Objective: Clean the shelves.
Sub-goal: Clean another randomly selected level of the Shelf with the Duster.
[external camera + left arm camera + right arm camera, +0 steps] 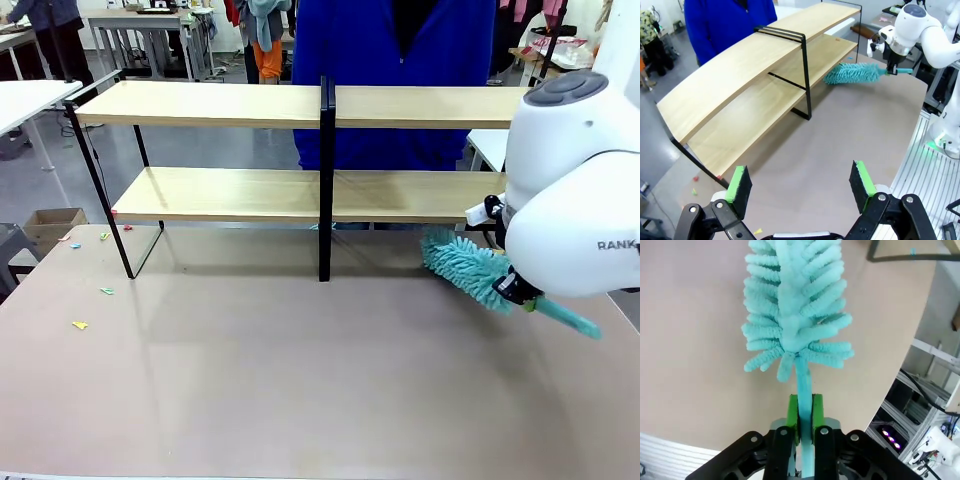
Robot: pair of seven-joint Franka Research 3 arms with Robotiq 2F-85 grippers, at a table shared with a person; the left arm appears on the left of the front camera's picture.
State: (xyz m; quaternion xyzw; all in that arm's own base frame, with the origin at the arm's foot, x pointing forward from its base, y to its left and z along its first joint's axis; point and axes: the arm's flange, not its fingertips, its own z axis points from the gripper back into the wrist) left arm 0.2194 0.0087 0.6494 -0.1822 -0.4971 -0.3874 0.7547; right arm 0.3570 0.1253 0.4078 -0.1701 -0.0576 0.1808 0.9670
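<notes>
While right hand (805, 412) grips duster (792, 315) — tilted low, beside shelves (300, 195)

We see the shelves (300, 105) vanish at their right end behind our right arm, which also hides the duster's (470, 268) handle middle.
</notes>
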